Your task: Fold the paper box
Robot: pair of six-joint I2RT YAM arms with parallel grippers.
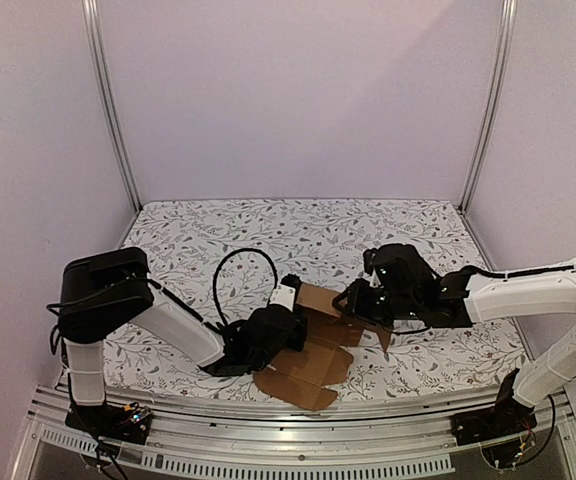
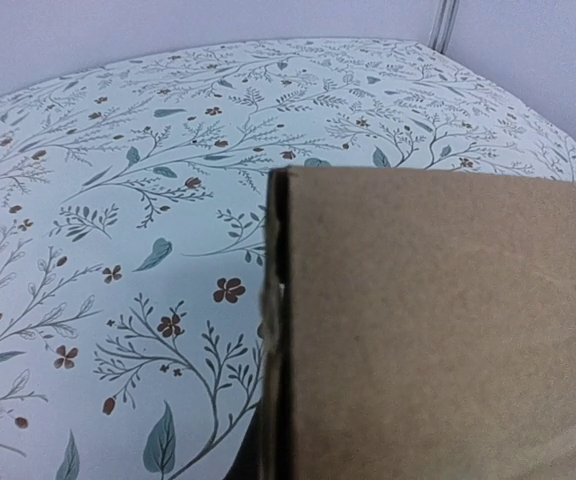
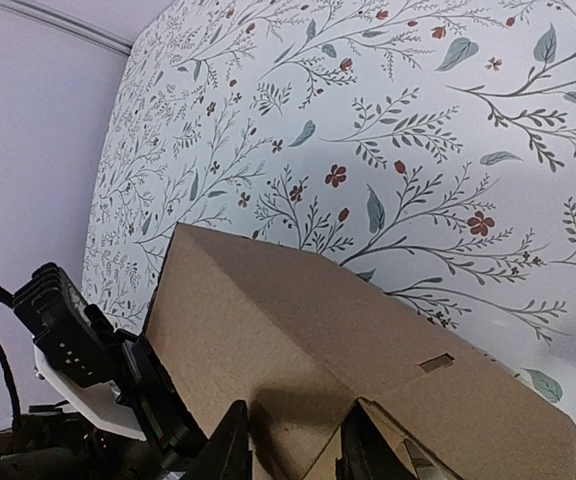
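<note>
- The paper box (image 1: 313,360) lies part-folded on the table (image 1: 268,230), near the front edge, between your 2 arms.
- Its long axis runs diagonally, near-left to far-right, and 1 panel stands upright.
- The left end effector (image 1: 278,335) is closed and appears to pinch the box's left side.
- The right end effector (image 3: 293,445) stands at a narrow gap astride a flap edge, not visibly clamped.
- Judgement: both arms touch the box. The flap sits directly between the right fingers, so the next fold falls to that arm.
</note>
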